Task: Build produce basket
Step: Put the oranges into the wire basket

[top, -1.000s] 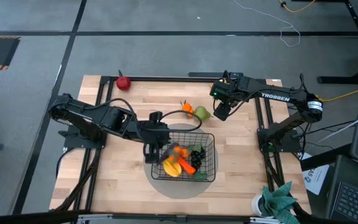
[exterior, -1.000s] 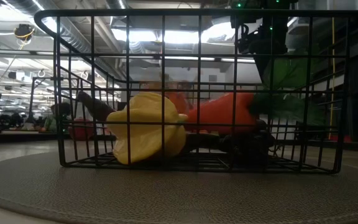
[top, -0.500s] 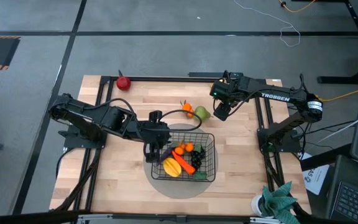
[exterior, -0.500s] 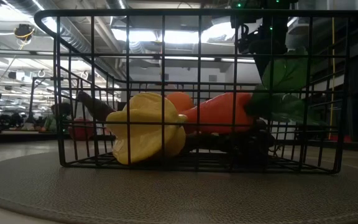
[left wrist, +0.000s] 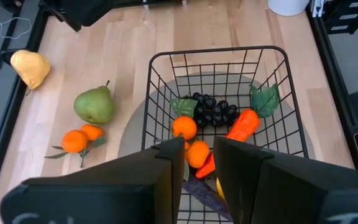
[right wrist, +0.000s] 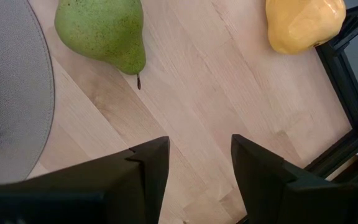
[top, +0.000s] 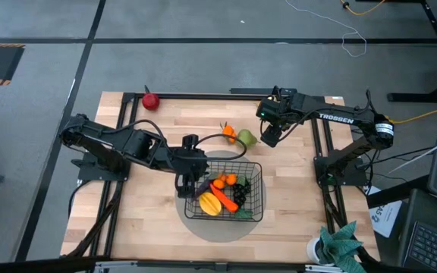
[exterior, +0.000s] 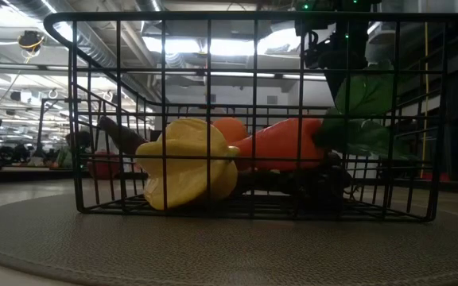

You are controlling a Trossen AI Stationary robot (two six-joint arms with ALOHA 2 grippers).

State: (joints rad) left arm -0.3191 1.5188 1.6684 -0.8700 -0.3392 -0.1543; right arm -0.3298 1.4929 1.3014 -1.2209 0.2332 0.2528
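The black wire basket (top: 253, 199) stands on a round grey mat (top: 226, 227). In it lie a yellow piece (exterior: 189, 163), an orange carrot (left wrist: 242, 124), dark grapes (left wrist: 215, 112) and two small oranges (left wrist: 185, 127). My left gripper (left wrist: 199, 163) is open and empty above the basket's left side (top: 190, 182). On the bare wood lie a green pear (right wrist: 104, 31), a yellow piece (right wrist: 303, 22), two leafy oranges (left wrist: 82, 138) and a red apple (top: 151, 101). My right gripper (right wrist: 197, 158) is open and empty above the wood beside the pear (top: 268, 138).
A black frame rail (right wrist: 347, 56) runs just beyond the yellow piece at the table's far right. A white cup (left wrist: 288, 5) stands at the near edge. Bare wood lies left of the mat (top: 143, 205).
A small orange has dropped into the basket and come to rest behind the yellow piece, next to the carrot. The carrot's green leaf has shifted a little.
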